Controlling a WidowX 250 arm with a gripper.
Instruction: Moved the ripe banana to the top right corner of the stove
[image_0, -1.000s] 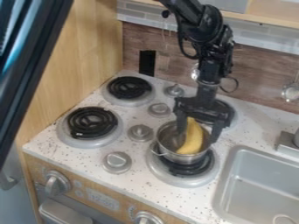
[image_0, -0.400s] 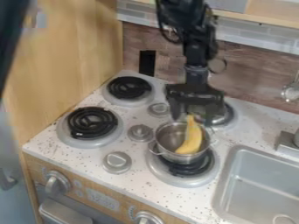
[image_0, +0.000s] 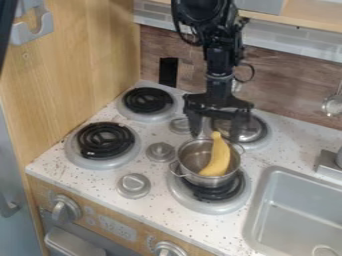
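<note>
Smooth, curved yellow banana (image_0: 218, 156) in round metal pot (image_0: 194, 157)

A metal pot (image_0: 199, 177) is standing left of a grey sink (image_0: 294, 212), while a silver utensil (image_0: 332, 106) is hanging at the far right.

The yellow plastic-looking banana (image_0: 219, 159) leaned inside a small silver metal pot (image_0: 192, 174), its tip above the far rim. The pot sat on the near right black coil burner (image_0: 210, 192) of the white speckled tabletop (image_0: 294, 131). The black two-finger pincer (image_0: 216, 125) hung near the pot's far side, its fingers apart. Behind it, a shiny round metal piece (image_0: 250, 131) lay on the far right burner. The grey rectangular sink (image_0: 304, 210) was at the near right.
</note>
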